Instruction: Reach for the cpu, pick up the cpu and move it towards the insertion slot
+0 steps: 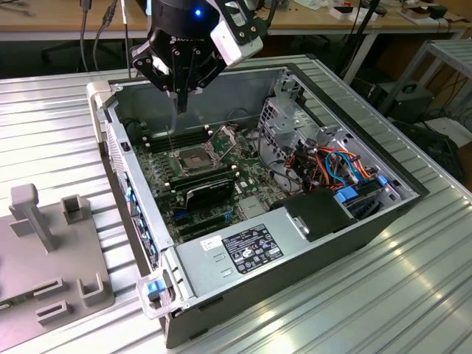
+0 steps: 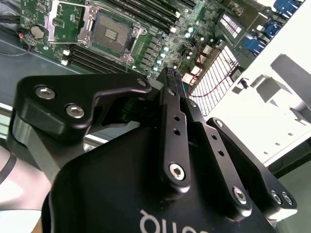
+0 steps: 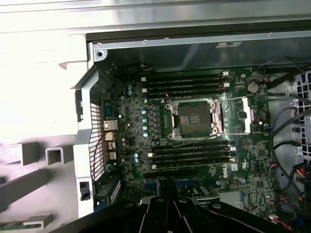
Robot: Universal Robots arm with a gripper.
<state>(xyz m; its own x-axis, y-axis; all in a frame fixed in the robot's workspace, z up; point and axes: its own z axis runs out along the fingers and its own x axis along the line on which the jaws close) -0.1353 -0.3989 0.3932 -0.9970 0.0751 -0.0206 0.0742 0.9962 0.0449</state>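
My gripper hangs over the open computer case, above the back of the motherboard. Its black fingers are shut, tips together, and nothing shows between them. The cpu is out of view. The insertion slot lies below the fingertips and a little toward the exterior view's right. It has a silver frame around a dark brownish centre, its cover plate is swung open and its wire lever is raised. Both wrist views show the insertion slot between rows of memory slots.
A black finned block sits just in front of the socket. A metal drive cage and coloured cables fill the case's right side. Left of the case lies a grey fixture plate with upright holders on the ribbed metal table.
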